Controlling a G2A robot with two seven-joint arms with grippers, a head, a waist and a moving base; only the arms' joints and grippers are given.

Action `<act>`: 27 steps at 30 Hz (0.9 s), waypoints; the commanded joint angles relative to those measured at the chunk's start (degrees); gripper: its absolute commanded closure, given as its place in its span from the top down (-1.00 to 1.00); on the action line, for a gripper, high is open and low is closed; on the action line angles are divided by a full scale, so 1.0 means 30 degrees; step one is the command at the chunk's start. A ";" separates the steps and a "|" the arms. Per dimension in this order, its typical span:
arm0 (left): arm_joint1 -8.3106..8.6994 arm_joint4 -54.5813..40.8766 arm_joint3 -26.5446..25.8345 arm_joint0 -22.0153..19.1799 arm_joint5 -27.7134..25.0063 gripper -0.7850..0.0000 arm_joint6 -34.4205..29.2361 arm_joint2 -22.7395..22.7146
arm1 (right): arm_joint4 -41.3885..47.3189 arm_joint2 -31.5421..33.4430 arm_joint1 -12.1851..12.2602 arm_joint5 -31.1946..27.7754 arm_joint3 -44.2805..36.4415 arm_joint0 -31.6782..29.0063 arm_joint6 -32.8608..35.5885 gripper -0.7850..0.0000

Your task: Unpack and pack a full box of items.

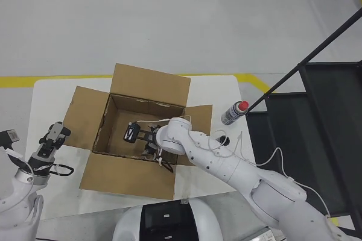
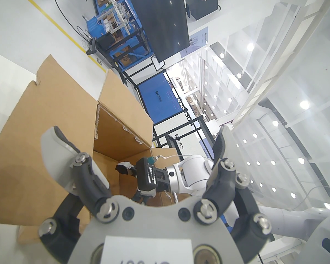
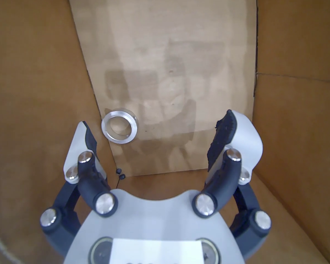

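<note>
Top view: the open box (image 1: 146, 85) stands mid-bench (image 1: 53, 95), its flaps spread out. The right claw (image 1: 134, 132) is inside it, and the left claw (image 1: 55, 134) is just outside the left flap.

Left wrist view: the left claw is spread wide and empty.

Right wrist view: the right claw is wide apart and empty. A metal ring (image 3: 120, 126) lies at the edge of the box floor.

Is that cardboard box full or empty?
Almost empty. The cardboard box has a bare floor with one metal ring lying flat by a wall, near the open right gripper. Not every corner is visible.
</note>
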 commanded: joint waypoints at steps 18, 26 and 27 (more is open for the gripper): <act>0.0000 0.0000 0.0000 0.0000 0.0000 1.00 0.0000 0.0000 | 0.0481 -0.1791 -0.2531 0.0196 0.5095 0.1983 -0.0401 -0.98; 0.0000 0.0000 0.0000 0.0000 0.0000 1.00 0.0000 0.0000 | -0.0044 -0.1216 -0.2515 0.0794 0.5122 0.2020 -0.0066 -1.00; 0.0000 0.0000 0.0000 0.0000 0.0000 1.00 0.0000 0.0000 | -0.0145 -0.1081 -0.2452 0.0906 0.4958 0.1974 0.0005 -1.00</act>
